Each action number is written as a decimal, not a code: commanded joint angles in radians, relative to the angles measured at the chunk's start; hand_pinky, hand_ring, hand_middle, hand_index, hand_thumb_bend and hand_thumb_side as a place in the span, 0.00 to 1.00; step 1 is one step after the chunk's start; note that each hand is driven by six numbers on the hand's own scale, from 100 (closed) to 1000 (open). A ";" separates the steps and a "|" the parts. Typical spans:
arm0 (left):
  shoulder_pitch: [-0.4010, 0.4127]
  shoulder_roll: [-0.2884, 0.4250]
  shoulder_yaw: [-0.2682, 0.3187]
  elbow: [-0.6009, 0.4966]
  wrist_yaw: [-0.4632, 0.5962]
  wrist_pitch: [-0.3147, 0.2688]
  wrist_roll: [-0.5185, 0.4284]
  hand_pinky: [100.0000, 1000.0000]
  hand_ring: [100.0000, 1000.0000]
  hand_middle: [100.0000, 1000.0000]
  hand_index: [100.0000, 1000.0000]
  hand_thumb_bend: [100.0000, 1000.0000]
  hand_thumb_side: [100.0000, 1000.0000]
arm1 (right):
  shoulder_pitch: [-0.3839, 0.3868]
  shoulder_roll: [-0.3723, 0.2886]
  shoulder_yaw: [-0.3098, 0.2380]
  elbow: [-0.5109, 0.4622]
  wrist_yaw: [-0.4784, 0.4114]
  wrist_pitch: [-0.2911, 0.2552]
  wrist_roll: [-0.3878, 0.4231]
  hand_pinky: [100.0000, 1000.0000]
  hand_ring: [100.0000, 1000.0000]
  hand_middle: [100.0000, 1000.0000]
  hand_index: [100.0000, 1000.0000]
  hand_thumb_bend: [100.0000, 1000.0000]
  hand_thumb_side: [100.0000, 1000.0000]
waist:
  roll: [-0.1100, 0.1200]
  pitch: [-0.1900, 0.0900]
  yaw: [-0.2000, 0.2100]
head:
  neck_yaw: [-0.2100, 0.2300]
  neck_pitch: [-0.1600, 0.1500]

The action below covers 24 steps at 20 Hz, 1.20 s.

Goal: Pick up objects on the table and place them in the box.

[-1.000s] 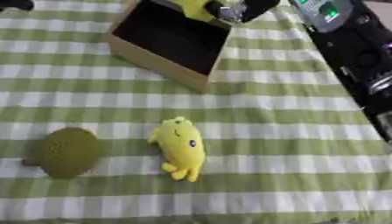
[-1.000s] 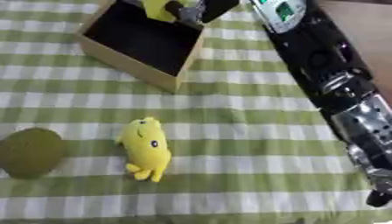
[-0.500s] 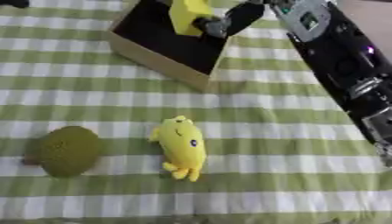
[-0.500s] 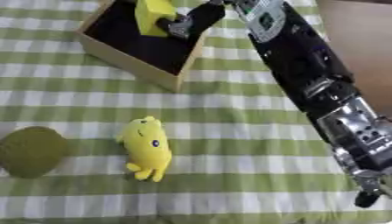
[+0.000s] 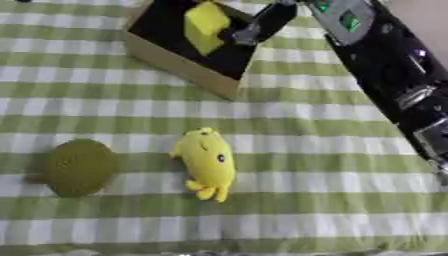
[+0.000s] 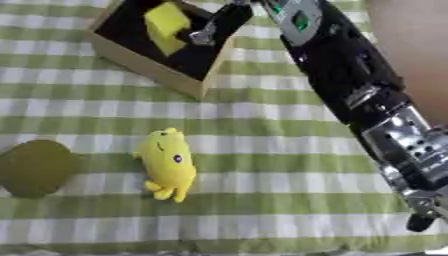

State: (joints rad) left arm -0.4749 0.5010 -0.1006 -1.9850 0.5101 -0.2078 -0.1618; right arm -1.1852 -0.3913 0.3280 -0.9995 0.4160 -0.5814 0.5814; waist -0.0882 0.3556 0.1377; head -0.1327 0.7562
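Observation:
A yellow block is up over the inside of the open cardboard box at the top of the table. My right hand reaches in from the upper right over the box's right side, its fingers open at the block's right edge. The right arm runs down the right side of the view. On the checked cloth in front of the box lie a yellow plush toy and, to its left, a round olive-green object. No part of my left hand shows.
A green and white checked cloth covers the table. The box has a dark inside and tan walls. The table's near edge runs along the bottom of the view.
My right hand has come down and to the left with the yellow block, from above the box's far rim to over its inside. The plush toy and the green object have not moved.

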 commanded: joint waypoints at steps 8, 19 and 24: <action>0.000 0.025 -0.001 -0.015 0.005 0.009 -0.001 0.63 0.74 0.66 0.80 0.00 0.52 | -0.014 -0.018 0.007 -0.017 0.019 -0.326 0.326 1.00 1.00 0.77 1.00 0.30 0.38 | 0.000 -0.019 -0.005 | 0.006 0.014; 0.013 0.043 0.007 -0.015 -0.005 -0.008 0.013 0.63 0.74 0.66 0.80 0.00 0.52 | 0.055 -0.148 -0.078 -0.227 -0.383 -0.326 0.326 1.00 1.00 0.63 0.99 0.00 0.07 | 0.014 -0.041 -0.023 | 0.025 0.014; 0.017 0.099 0.016 -0.015 -0.084 -0.046 0.027 0.65 0.77 0.68 0.81 0.00 0.53 | 0.168 -0.265 -0.125 -0.417 -0.652 -0.259 0.295 1.00 1.00 0.54 0.92 0.00 0.06 | 0.026 -0.047 -0.036 | 0.040 0.014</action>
State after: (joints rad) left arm -0.4497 0.5592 -0.0989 -1.9850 0.4486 -0.2410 -0.1383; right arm -1.0051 -0.5987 0.2264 -1.3543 -0.1681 -0.5684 0.5944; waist -0.0817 0.3503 0.1019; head -0.0979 0.7647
